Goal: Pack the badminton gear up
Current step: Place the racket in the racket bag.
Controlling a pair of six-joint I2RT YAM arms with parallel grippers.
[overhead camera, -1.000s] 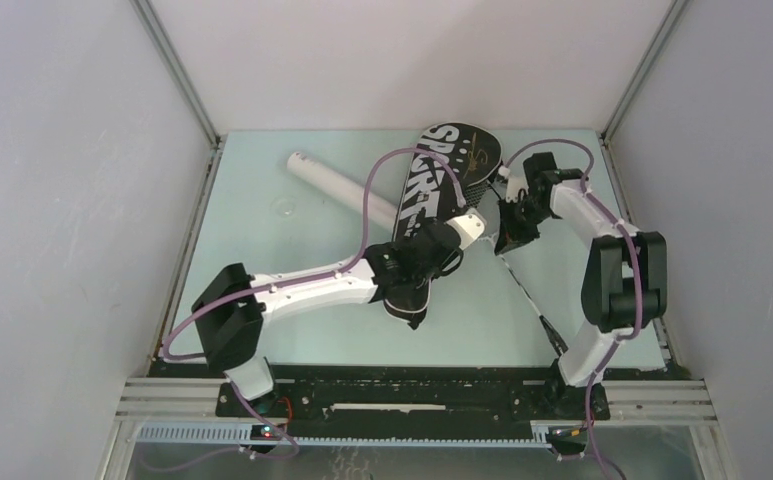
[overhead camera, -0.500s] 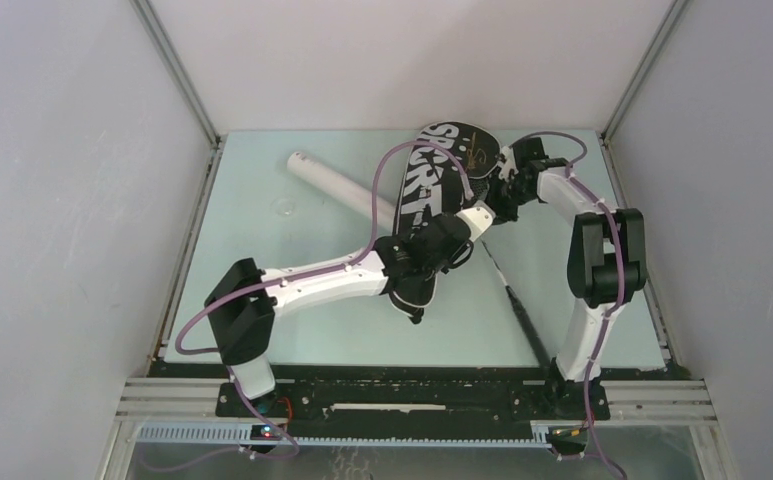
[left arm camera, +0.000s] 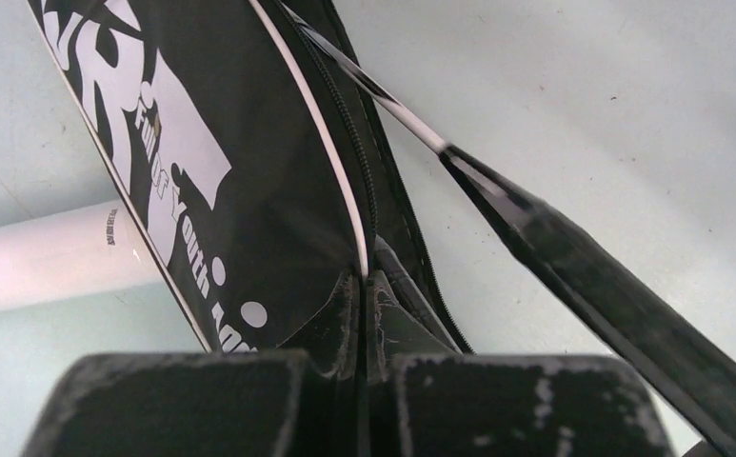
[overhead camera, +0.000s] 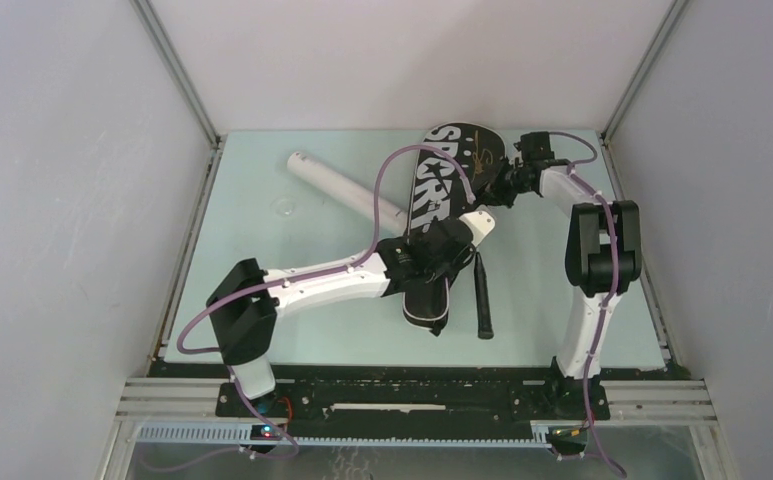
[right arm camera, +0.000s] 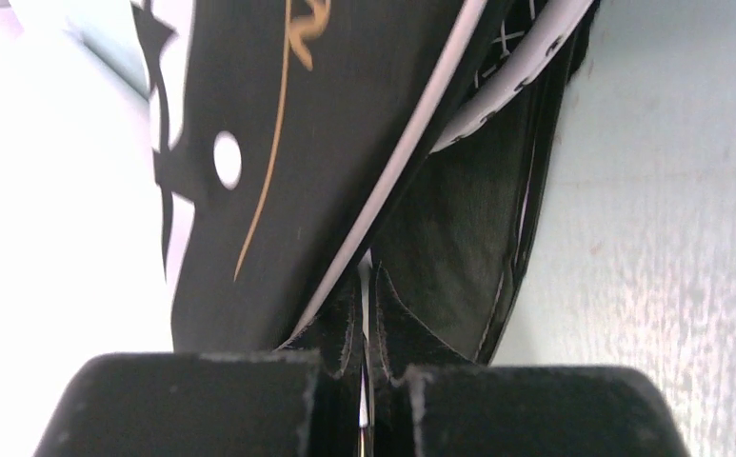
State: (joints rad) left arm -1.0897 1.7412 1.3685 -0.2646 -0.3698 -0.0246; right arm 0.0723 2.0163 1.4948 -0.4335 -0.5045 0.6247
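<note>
The pale green flat table [overhead camera: 262,300] carries a black racquet-shaped bag lettered "SPORT" [overhead camera: 440,185], a long white tube [overhead camera: 342,187] slipping under its edge, and a black racquet handle [overhead camera: 483,295] just beside its near end.

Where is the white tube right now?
Top view: the white tube lies slanted on the table's far-left part, its right end running under the black bag.

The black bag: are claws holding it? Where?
Yes. The left claw pinches the black bag by its piped edge on the narrow part; the right claw holds the racquet.
</note>
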